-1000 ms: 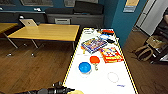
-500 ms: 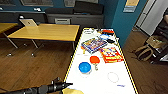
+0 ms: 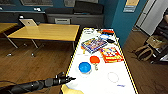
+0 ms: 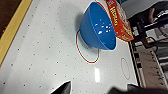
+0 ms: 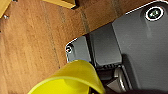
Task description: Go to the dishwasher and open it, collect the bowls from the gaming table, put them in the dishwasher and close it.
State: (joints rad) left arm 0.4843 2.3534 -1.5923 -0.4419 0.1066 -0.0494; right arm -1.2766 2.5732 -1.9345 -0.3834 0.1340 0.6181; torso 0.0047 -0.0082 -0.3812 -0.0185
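**Reaching for the blue bowl**

Left gripper (image 3: 71, 79) at the near edge of the gaming table (image 3: 105, 85), jaws spread, nothing held. Just beyond: blue bowl (image 3: 84, 68), upright on the white top. Best approached level, straddling the rim before closing. Right gripper's state: seems to be holding a yellow cup.

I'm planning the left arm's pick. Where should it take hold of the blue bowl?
Grip the blue bowl by its thin rim, probably at the near-left edge facing the left gripper. It stands upright and open on the white table, with rounded sloping walls.
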